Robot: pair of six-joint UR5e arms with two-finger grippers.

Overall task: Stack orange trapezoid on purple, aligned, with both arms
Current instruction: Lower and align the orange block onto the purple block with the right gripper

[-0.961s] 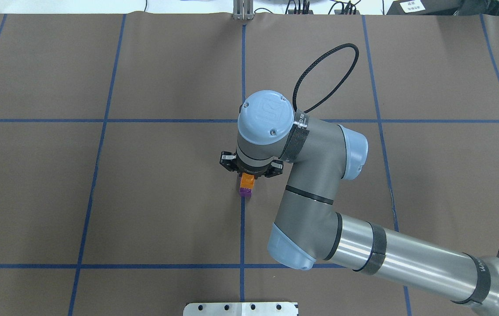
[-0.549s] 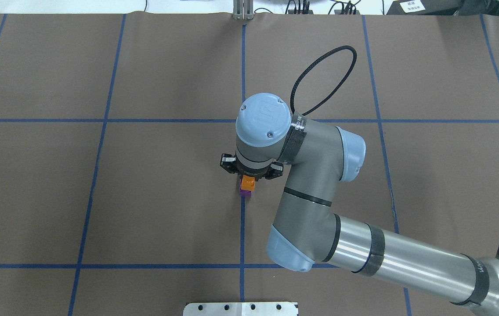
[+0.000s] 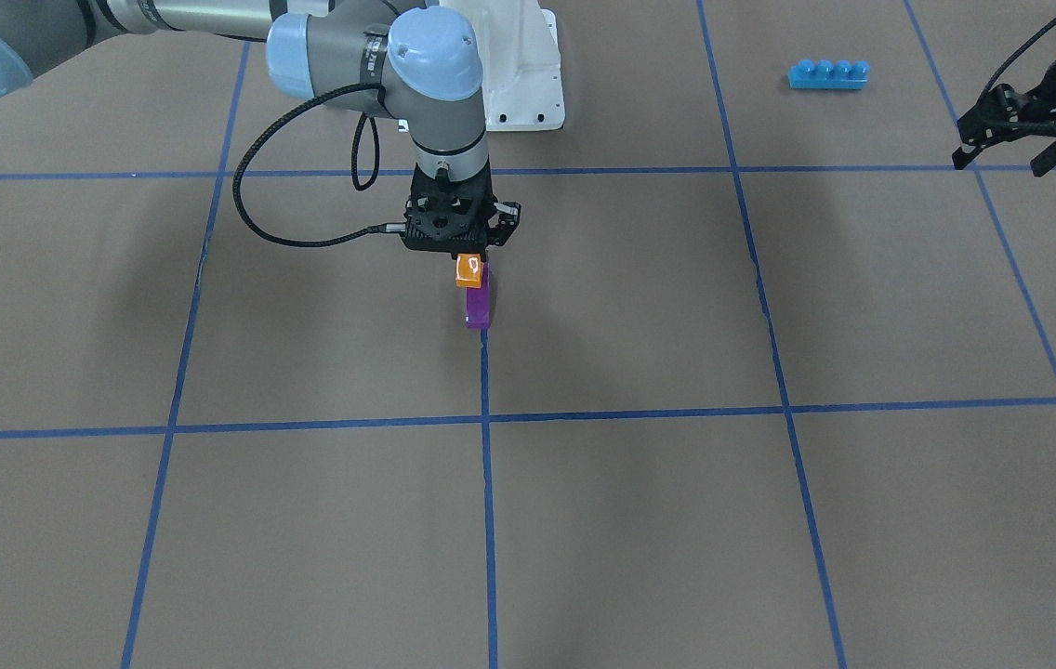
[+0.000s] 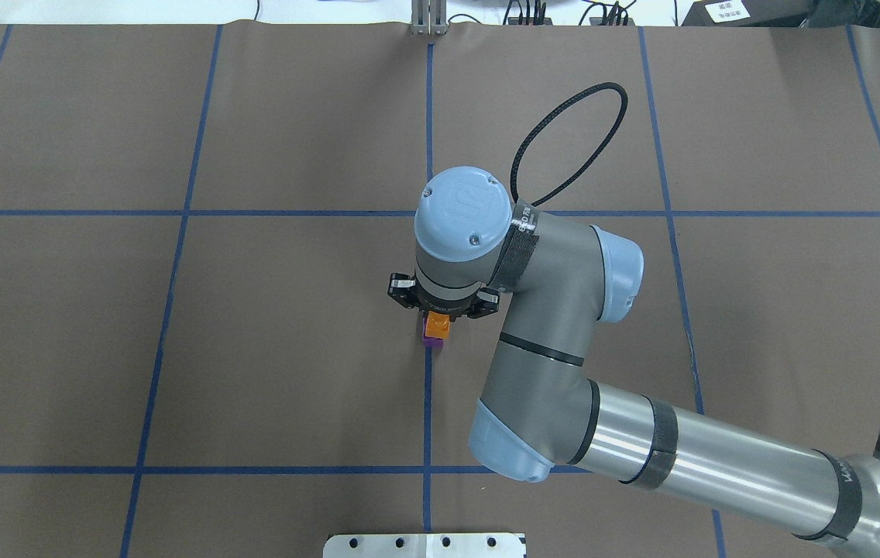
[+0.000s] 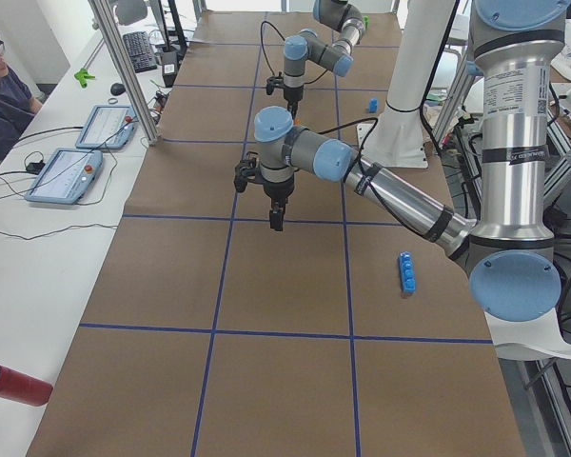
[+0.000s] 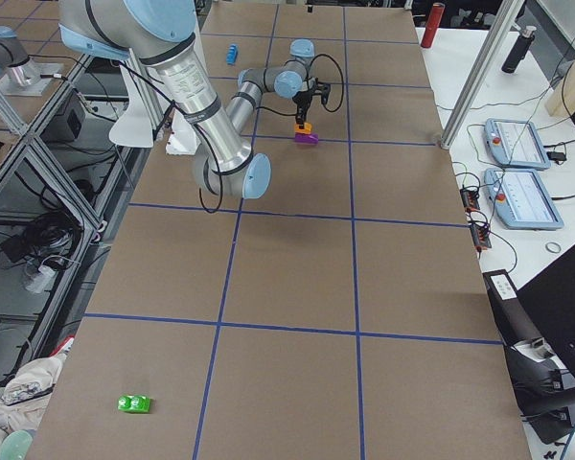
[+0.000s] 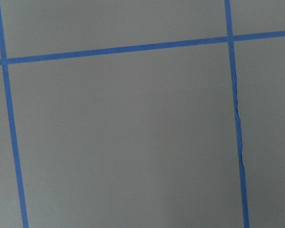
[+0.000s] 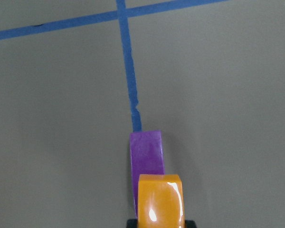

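My right gripper [image 3: 465, 253] is shut on the orange trapezoid [image 3: 468, 270] and holds it right above the purple brick [image 3: 479, 305], which stands on the table's centre line. In the overhead view the orange trapezoid [image 4: 436, 325] covers most of the purple brick [image 4: 431, 341] under the right gripper [image 4: 442, 308]. The right wrist view shows the orange trapezoid [image 8: 160, 202] over the near end of the purple brick [image 8: 146, 152]. I cannot tell whether they touch. My left gripper [image 3: 1000, 163] hangs open and empty, high at the robot's left side.
A long blue four-stud brick [image 3: 827, 74] lies near the white base pedestal [image 3: 519, 65]. A small green piece [image 6: 134, 403] lies far off at the table's right end. Blue tape lines mark the brown table.
My right gripper has come down a little with the orange trapezoid, which now covers more of the purple brick. The purple brick has not moved.
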